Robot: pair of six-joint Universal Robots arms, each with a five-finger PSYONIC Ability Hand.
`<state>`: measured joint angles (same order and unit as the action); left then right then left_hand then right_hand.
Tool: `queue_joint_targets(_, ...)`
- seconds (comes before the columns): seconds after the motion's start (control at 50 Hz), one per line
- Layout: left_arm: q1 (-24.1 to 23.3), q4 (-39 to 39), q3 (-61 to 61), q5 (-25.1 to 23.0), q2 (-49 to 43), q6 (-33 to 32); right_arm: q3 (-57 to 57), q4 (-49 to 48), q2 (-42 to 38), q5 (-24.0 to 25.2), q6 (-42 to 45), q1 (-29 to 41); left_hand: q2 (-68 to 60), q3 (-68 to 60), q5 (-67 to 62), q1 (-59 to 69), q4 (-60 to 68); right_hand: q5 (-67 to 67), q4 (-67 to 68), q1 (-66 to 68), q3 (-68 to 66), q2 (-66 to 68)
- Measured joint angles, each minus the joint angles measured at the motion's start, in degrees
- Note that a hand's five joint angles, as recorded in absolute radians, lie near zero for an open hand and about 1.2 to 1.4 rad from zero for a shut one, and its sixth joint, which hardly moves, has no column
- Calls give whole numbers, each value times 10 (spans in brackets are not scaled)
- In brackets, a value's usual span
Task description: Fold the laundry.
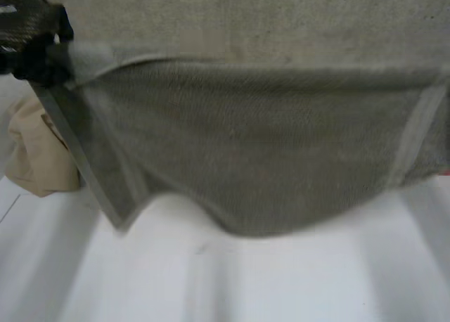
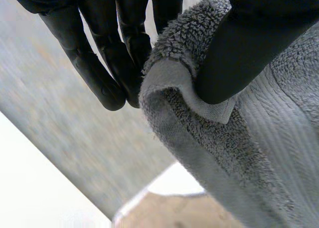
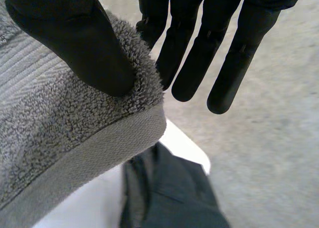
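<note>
**Towel held aloft.** The towel (image 1: 260, 146) hangs spread between both hands over the worktop (image 1: 211, 287). The left hand (image 2: 249, 49) pinches one top corner under its thumb. The right hand (image 3: 75, 39) clamps the opposite end of the top edge the same way, fingers straight. A beige cloth (image 1: 39, 153) lies to the left, and a dark garment (image 3: 169, 193) lies below the right hand. Hold both pinches firm and level, draw the top edge taut, and lay the towel flat on bare worktop, clear of both, before you fold.
</note>
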<state>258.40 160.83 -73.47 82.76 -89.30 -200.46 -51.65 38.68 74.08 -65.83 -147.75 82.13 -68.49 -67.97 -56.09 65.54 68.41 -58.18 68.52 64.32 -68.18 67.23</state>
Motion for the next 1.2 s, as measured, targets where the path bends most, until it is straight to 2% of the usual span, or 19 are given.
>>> queue_joint_targets(0.1,-2,-20,59,22,-116,-8,4,-1,-59,-26,46,42,0,0,0,0,0,0,0,0,0,0)
queue_joint_targets(0.22,-30,-22,202,60,-263,-25,50,-70,-138,-89,74,98,0,0,0,0,0,0,0,0,0,0)
queue_joint_targets(0.3,-51,-19,364,79,-363,-26,116,-204,-188,-143,49,131,0,0,0,0,0,0,0,0,0,0)
queue_joint_targets(0.36,-61,-3,482,90,-419,-9,152,-342,-203,-177,-2,142,0,0,0,0,0,0,1,0,0,0)
queue_joint_targets(0.46,-57,90,608,112,-427,89,161,-540,-192,-222,-100,142,-1,-1,0,0,0,0,1,0,0,0)
queue_joint_targets(0.5,-54,133,620,121,-416,128,149,-602,-180,-233,-137,140,-1,-1,0,0,0,0,1,0,0,0)
queue_joint_targets(0.54,-52,162,609,122,-405,150,135,-621,-171,-230,-156,139,-1,-1,0,0,0,0,1,0,0,0)
queue_joint_targets(0.66,-48,207,512,106,-384,159,90,-575,-160,-190,-168,140,-1,-1,0,0,0,0,1,0,0,0)
queue_joint_targets(0.9,-44,213,293,91,-413,96,-26,-448,-206,-105,-119,142,-1,-1,0,0,0,0,1,0,0,0)
queue_joint_targets(1.08,-31,181,128,82,-422,9,-116,-384,-255,-96,-24,128,-1,-1,0,0,0,0,1,0,0,0)
queue_joint_targets(1.2,-12,125,-4,59,-359,-70,-190,-263,-205,-101,52,94,-1,-1,0,0,0,0,1,0,0,0)
